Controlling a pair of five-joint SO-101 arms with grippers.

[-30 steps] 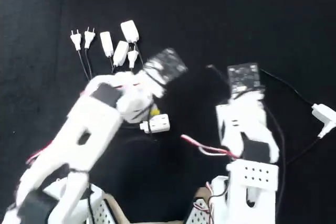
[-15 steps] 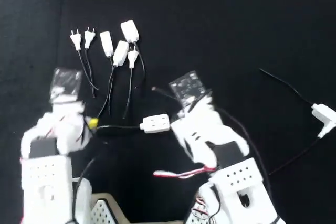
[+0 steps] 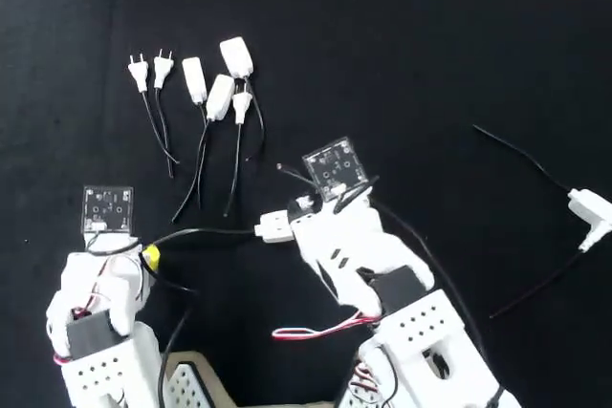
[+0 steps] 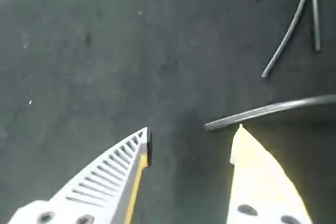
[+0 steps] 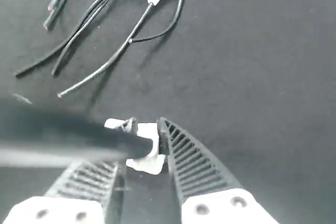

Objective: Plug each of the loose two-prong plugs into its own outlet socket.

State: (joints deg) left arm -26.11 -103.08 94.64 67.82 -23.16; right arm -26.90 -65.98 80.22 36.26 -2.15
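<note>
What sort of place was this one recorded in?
Probably a robotics lab bench: a black-clothed table, a left arm and right arm side by side at it, cut-cord plugs laid out, one socket below the right jaws.

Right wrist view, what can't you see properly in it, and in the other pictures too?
- White socket, right wrist view: a blurred black cable crosses in front and hides its holes.
- Bunched white pieces, high view: too small and overlapped to tell plug from socket.
- White piece at the side, high view: its end is cut off by the picture's edge.
- Thick cable, left wrist view: runs off the edge, so its end is hidden.
</note>
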